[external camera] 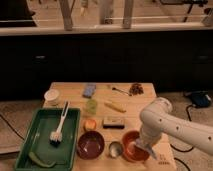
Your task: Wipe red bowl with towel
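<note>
An orange-red bowl (131, 148) stands at the front right of the wooden table (145, 97). A darker red bowl (90, 145) stands to its left, with a small metal cup (115, 148) between them. My gripper (145, 148) reaches down from the white arm (160, 120) onto the right rim of the orange-red bowl. A grey-blue piece (150, 153) shows at the arm's tip; I cannot tell whether it is cloth or part of the gripper. A blue folded cloth or sponge (89, 90) lies at the back of the table.
A green tray (30, 135) at the front left holds a white brush (59, 131) and a green piece (41, 160). Also on the table are a white cup (51, 97), a green cup (91, 106), an orange object (90, 124), a dark block (113, 122), a yellow item (115, 106) and a brown cluster (136, 89).
</note>
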Tool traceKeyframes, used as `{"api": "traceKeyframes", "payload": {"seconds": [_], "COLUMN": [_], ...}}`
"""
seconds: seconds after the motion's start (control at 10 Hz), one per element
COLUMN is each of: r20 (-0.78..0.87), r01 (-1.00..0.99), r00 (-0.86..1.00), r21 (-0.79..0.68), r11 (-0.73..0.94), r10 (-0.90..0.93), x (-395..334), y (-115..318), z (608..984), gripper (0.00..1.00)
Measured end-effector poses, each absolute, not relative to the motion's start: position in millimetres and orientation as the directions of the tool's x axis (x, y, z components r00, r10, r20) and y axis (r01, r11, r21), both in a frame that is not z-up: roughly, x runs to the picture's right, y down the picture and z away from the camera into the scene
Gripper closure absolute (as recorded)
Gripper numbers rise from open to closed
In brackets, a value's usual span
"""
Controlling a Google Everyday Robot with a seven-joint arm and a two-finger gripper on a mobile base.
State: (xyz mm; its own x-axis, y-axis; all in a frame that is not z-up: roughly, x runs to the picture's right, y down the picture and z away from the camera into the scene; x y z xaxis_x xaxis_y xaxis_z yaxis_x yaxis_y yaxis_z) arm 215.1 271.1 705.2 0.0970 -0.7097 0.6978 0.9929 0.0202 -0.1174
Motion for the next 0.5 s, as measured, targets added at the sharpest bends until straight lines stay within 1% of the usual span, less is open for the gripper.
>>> {"api": "traceKeyframes", "payload": {"seconds": [0.2,0.5], "r20": [0.683,0.677], "r01": [0.993,0.997], "r00": [0.089,0.021], "r21": [-0.114,-0.069], "r11": [0.014,-0.035], "r10": [-0.725,-0.736], "x": [206.6,169.4], "y": [255.4,247.2], "z": [702.5,699.9], "gripper": [1.0,1.0]}}
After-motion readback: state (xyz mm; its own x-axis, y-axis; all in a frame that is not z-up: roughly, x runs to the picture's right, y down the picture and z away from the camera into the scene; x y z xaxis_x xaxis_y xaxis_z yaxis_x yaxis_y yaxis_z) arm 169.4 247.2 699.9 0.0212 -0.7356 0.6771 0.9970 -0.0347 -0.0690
